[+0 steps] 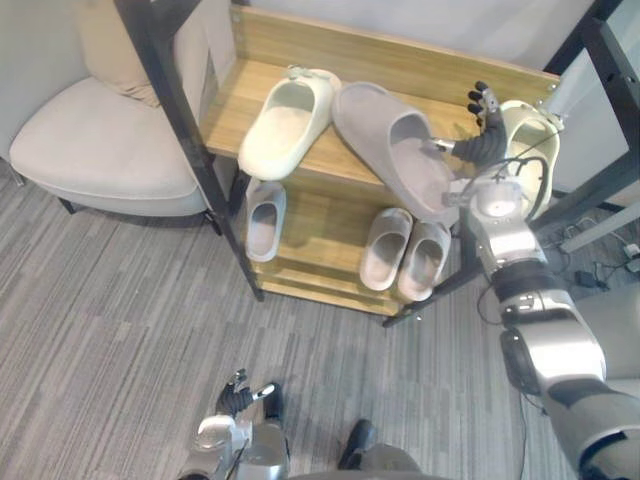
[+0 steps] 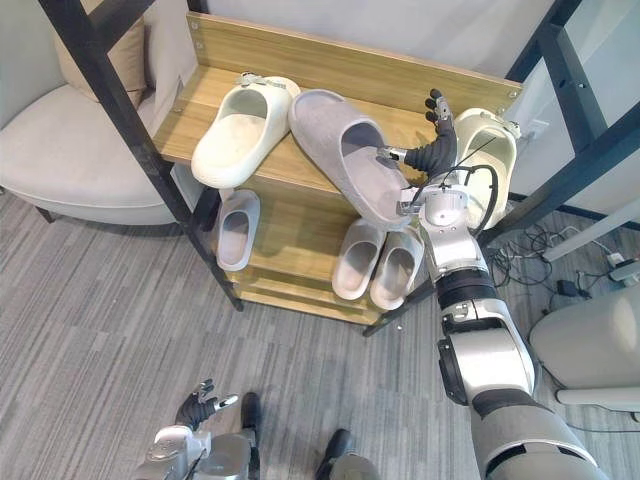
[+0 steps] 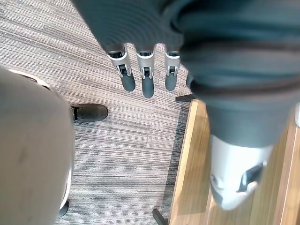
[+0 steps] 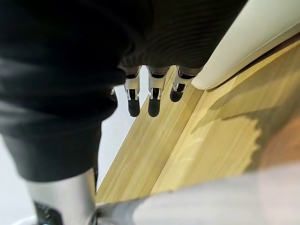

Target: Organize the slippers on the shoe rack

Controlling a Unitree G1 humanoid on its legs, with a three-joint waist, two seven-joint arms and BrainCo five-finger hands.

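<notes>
On the top shelf of the shoe rack we see three slippers: a cream slipper on the left, a big grey slipper in the middle, and a second cream slipper at the right end. The grey one is the one that lies wrong. Its long axis goes diagonally, from the back left to the front right, and its front end seems to hang over the shelf edge.

The right hand is in the gap between the grey slipper and the right cream one. Its fingers are straight and point to the back board, holding nothing. The thumb reaches toward the grey slipper's opening, just beside it or touching; we cannot decide which. So the grey slipper lies on the thumb side, to the left of this hand, and we judge the next move is to close on it and turn it straight.

The left hand hangs low near the floor, fingers loose, far from the rack.
</notes>
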